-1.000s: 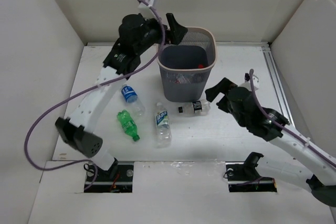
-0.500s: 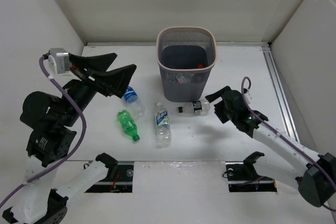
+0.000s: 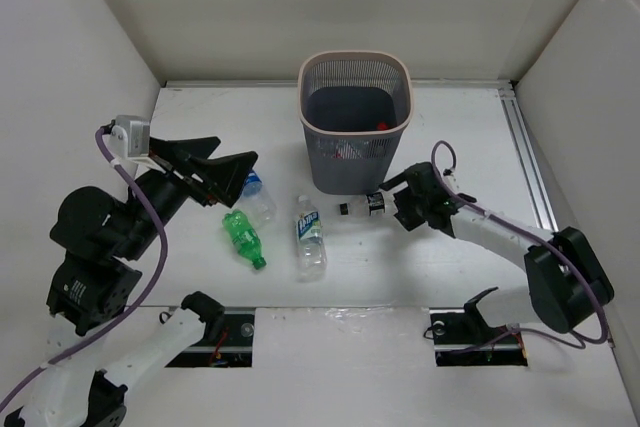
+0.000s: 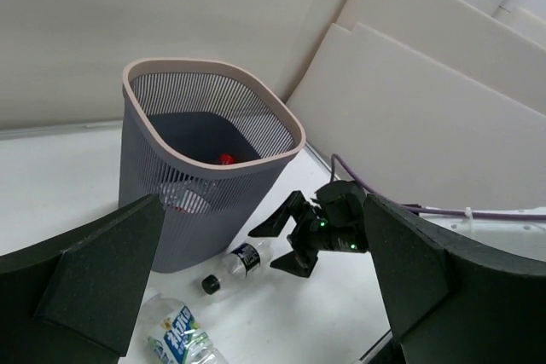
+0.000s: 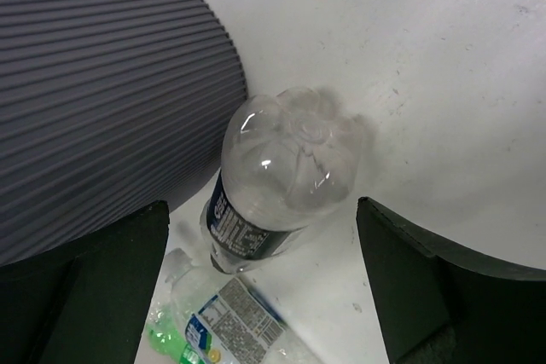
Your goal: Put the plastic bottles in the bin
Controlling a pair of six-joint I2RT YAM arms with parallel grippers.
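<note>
One black-label bottle point(image 5: 273, 185): lying just ahead of right tool point(image 3: 393, 203), beside bin point(image 3: 355, 54).
Right tool: fingers spread, empty.
Left tool point(image 3: 237, 149): spread, empty, raised.

Mesh bin point(image 3: 345, 172), four bottles point(image 3: 310, 237) lying before it, right tool point(image 3: 393, 204) at black-label bottle point(image 3: 374, 203), left tool point(image 3: 237, 150) spread wide
</note>
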